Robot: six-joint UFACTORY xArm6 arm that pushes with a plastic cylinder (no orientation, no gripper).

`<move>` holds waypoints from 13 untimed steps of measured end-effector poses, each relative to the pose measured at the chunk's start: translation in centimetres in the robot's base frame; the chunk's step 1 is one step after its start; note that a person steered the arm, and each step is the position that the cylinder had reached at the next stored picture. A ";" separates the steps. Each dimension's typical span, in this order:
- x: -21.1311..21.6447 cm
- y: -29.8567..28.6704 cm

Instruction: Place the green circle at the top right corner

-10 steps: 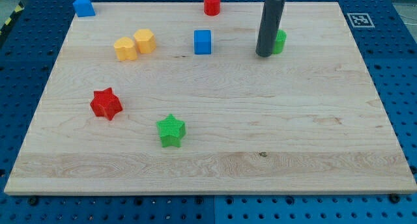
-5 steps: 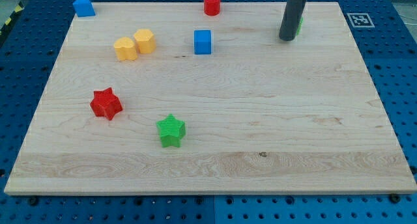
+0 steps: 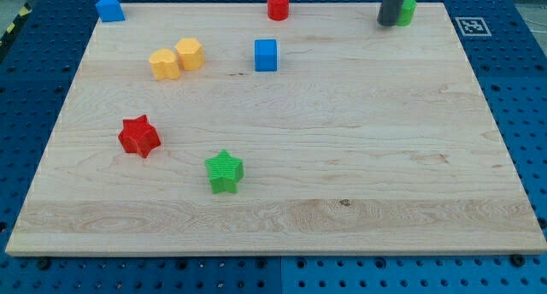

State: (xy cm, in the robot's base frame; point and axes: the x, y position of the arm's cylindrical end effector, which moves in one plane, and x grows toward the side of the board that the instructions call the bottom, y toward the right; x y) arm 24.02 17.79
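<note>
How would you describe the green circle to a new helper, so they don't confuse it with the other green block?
Look at the wooden board, then its corner at the view's top right. The green circle sits there, touching my tip on its left. The green star is spiky and lies far off, toward the view's bottom left.

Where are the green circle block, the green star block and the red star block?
green circle block (image 3: 407, 10): camera view, on its visible right side, beside my tip (image 3: 389, 23).
green star block (image 3: 225, 171): camera view, on its top face.
red star block (image 3: 138, 135): camera view, on its top face.
</note>
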 end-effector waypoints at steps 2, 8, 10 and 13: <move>-0.3 -4.8; -3.4 -3.3; -2.5 -1.2; -3.5 5.0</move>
State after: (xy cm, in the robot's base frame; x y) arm 20.47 22.84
